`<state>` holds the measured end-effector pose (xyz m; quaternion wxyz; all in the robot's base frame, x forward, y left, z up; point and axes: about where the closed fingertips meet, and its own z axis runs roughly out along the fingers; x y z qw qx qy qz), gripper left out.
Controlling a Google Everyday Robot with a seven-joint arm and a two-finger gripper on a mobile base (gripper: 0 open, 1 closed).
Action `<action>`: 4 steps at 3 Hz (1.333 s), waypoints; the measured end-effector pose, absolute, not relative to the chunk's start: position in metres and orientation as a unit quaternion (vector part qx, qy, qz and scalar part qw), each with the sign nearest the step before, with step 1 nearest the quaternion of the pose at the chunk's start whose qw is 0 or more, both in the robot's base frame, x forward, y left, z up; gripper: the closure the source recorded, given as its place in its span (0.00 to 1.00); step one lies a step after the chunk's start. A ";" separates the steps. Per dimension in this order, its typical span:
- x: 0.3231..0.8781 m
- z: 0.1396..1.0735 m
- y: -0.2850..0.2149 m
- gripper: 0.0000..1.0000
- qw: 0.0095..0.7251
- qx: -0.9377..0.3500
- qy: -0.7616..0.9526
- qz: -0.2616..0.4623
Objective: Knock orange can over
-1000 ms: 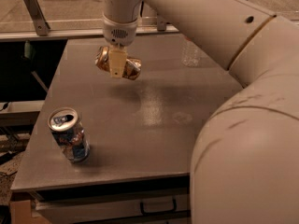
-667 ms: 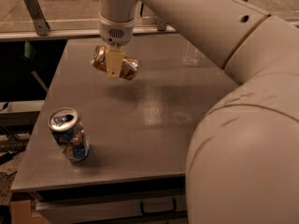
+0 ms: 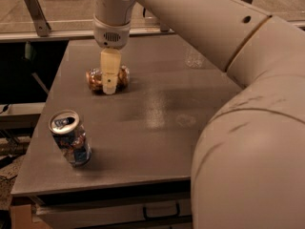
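Observation:
The orange can (image 3: 94, 79) lies on its side on the grey table (image 3: 157, 142), at the back left. My gripper (image 3: 109, 83) comes straight down onto its middle. One pale finger (image 3: 110, 73) crosses the front of the can and the other is hidden behind it. The can's two ends stick out to the left and right of the finger. The gripper is open over the can, which rests at table height.
A blue, red and white can (image 3: 70, 137) stands near the table's front left corner. A clear plastic bottle (image 3: 193, 56) stands at the back right. My large arm (image 3: 248, 142) covers the right side. A railing (image 3: 33, 13) runs behind the table.
The gripper has opened and let go of the orange can. The can, held tilted above the table before, now lies level on the surface.

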<state>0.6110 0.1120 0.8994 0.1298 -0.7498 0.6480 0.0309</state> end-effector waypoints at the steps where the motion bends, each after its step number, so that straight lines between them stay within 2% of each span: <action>1: 0.606 0.895 0.111 0.00 0.142 -0.739 0.656 0.054; 2: 0.589 0.889 0.096 0.00 0.182 -0.706 0.676 0.105; 3: 0.588 0.886 0.055 0.00 0.248 -0.657 0.699 0.138; 4: 0.600 0.901 -0.023 0.00 0.332 -0.585 0.730 0.123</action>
